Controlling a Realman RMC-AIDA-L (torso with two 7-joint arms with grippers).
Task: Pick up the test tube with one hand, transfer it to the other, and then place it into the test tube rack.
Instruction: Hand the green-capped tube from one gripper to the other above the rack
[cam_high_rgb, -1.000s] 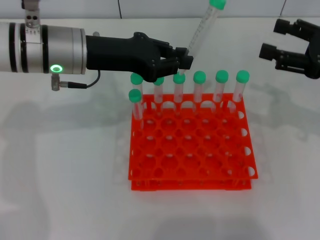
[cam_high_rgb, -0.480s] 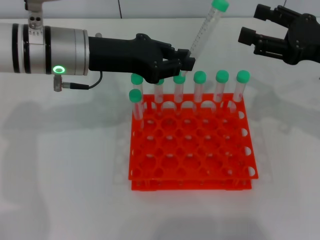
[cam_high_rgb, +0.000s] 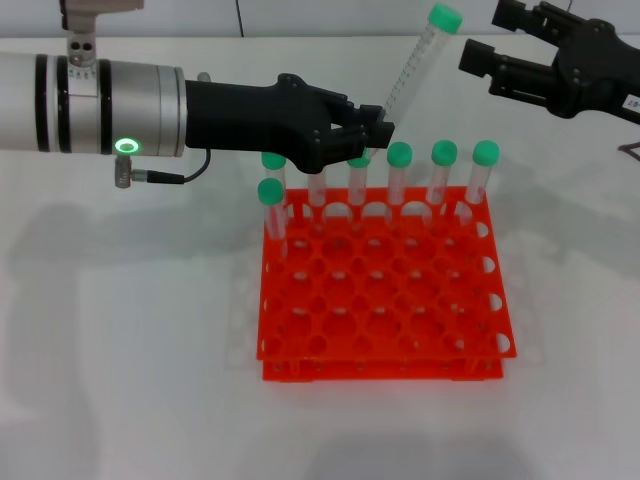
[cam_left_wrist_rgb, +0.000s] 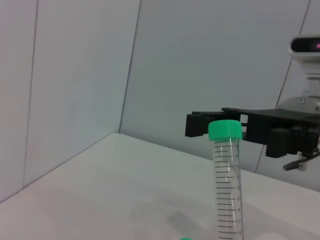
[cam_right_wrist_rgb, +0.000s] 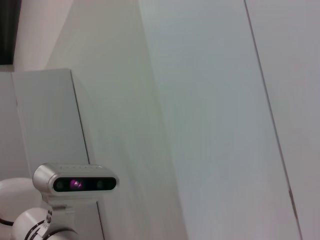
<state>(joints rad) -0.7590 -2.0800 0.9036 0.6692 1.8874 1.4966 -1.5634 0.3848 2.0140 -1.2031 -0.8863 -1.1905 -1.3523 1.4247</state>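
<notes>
My left gripper, black on a silver arm with a green ring, is shut on the lower end of the test tube. It holds the tube above the back row of the orange rack, tilted up and to the right, green cap on top. The tube also shows in the left wrist view. My right gripper, black with a white label, is open at the top right, its fingertips just right of the cap and apart from it. It shows behind the cap in the left wrist view.
Several green-capped tubes stand in the rack's back row, and one more stands at the left of the second row. The rack sits on a white table. The right wrist view shows only a wall and the left wrist camera.
My right gripper has moved left and farther back, from the right edge to just beside the tube's cap. My left gripper and the tube have shifted slightly to the right.
</notes>
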